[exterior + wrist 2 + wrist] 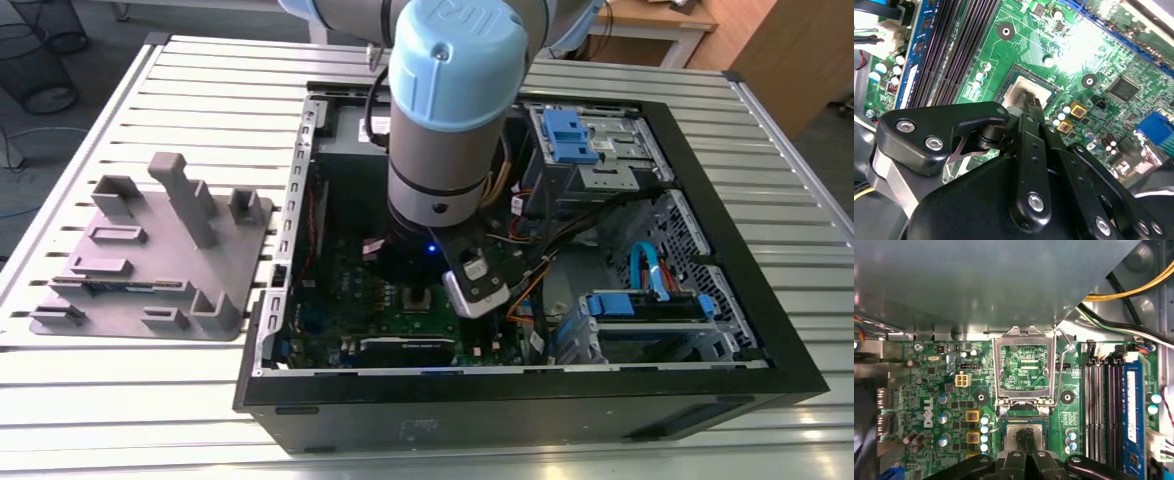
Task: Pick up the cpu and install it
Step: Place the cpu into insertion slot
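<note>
Silver-topped cpu (1010, 436) sits in the open socket (1024, 415); the hand (1024, 432), tips drawn together, hovers over its middle (light, stiff, probably delicate underneath: best gripped by opposite edges).

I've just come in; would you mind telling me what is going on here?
The robot arm hangs inside the open computer case. Its gripper is at the motherboard's socket, whose metal frame is hinged open, right over the cpu lying there. It is not gripping the chip.
</note>
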You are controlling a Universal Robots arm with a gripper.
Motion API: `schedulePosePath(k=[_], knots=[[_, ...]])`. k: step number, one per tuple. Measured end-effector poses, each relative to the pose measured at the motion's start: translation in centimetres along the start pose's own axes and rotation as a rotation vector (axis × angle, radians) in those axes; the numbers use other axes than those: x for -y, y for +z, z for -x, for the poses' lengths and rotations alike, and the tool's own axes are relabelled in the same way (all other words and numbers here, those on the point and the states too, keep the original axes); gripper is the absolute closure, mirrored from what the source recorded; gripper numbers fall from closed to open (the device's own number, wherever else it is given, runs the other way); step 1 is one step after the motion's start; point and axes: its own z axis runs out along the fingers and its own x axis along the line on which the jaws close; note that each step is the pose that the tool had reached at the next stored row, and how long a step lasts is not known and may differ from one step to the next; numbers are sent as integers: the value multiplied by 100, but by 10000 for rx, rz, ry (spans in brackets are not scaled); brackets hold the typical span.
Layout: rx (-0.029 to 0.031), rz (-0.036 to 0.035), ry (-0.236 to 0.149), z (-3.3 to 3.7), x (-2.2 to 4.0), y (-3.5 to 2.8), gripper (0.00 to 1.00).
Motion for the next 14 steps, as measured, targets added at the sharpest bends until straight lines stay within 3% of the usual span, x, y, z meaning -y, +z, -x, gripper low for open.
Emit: schedulePosePath(k=[6, 14], knots=[[0, 0, 0, -1, -7, -157, 89], [17, 9, 0, -14, -7, -169, 89]])
